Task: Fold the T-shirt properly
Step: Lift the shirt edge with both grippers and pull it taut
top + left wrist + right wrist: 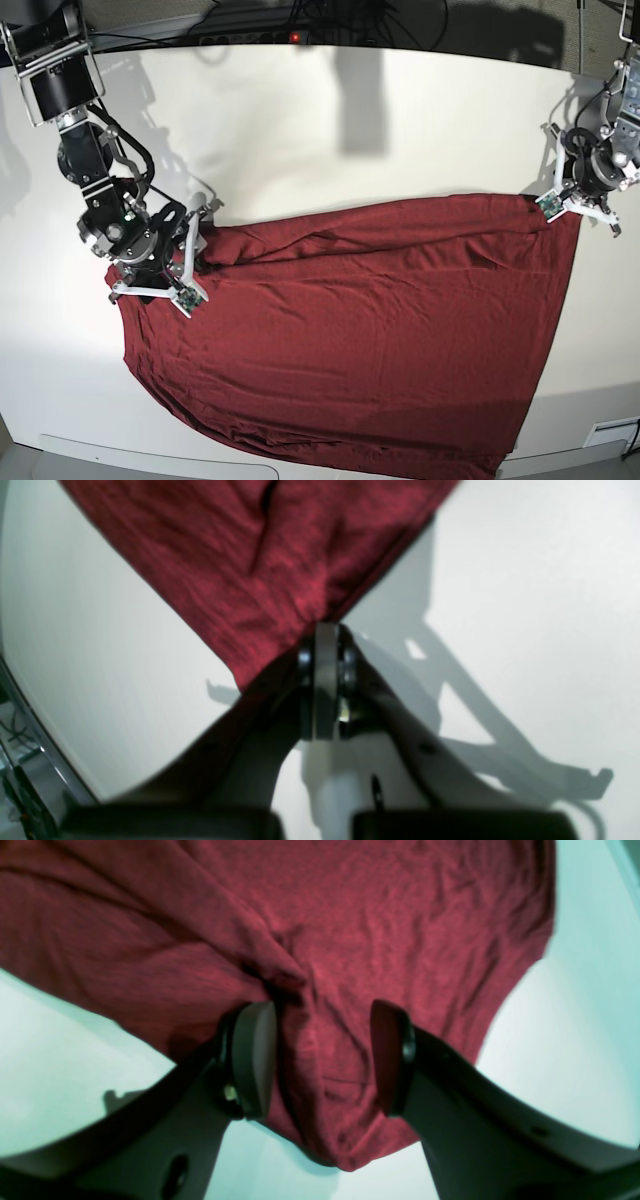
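Spread wide across the white table (330,120), the maroon T-shirt (370,340) is pinched at one corner by the left gripper (326,630), while the right gripper (322,1055) is held open, cloth between its fingers.

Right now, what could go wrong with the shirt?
The left gripper is shut on just the tip of one corner of the shirt, so the corner might slip out if it pulls hard.

The right gripper is open, with bunched cloth between its fingers. If it closes there it may grab a thick wad, and the fold could come out crooked.

The shirt's bottom edge lies close to the front edge of the table. A tug that way might drag it off.
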Robot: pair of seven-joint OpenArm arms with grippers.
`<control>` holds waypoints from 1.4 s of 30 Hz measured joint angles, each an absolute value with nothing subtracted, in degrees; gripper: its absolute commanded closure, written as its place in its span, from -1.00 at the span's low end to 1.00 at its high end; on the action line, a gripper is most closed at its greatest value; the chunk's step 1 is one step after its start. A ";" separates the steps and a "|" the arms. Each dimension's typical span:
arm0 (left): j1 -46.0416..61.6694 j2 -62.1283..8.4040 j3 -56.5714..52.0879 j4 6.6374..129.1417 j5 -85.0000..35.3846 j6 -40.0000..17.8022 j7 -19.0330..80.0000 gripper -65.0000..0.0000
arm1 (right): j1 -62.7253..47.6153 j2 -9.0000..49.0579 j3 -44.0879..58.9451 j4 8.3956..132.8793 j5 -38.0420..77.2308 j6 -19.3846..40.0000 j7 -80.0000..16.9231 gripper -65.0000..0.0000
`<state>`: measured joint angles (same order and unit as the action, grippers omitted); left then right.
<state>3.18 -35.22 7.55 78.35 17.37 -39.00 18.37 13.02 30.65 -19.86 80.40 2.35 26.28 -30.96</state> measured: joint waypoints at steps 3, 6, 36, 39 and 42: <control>3.18 -35.22 7.55 78.35 17.37 -38.98 18.33 1.00 | 13.02 30.65 -19.86 80.40 3.33 26.28 -30.98 0.07; 3.18 -35.22 7.55 78.35 17.37 -38.98 18.33 1.00 | 13.02 30.65 -19.86 80.40 3.25 26.28 -31.33 0.07; 0.30 -35.22 7.22 70.65 25.45 -38.30 4.58 0.20 | 9.02 38.09 -19.86 89.62 12.40 31.99 -41.04 0.07; 0.34 -35.22 7.22 70.48 25.45 -38.28 4.56 0.30 | 9.06 38.09 -19.86 89.62 12.38 31.99 -41.04 0.07; 0.73 -35.20 7.22 70.48 25.45 -38.26 4.45 0.51 | 9.04 38.06 -19.86 89.62 12.43 31.99 -41.28 0.07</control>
<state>0.73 -35.20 7.22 70.48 25.45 -38.26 4.45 9.04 38.06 -19.86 89.62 12.43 31.99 -41.28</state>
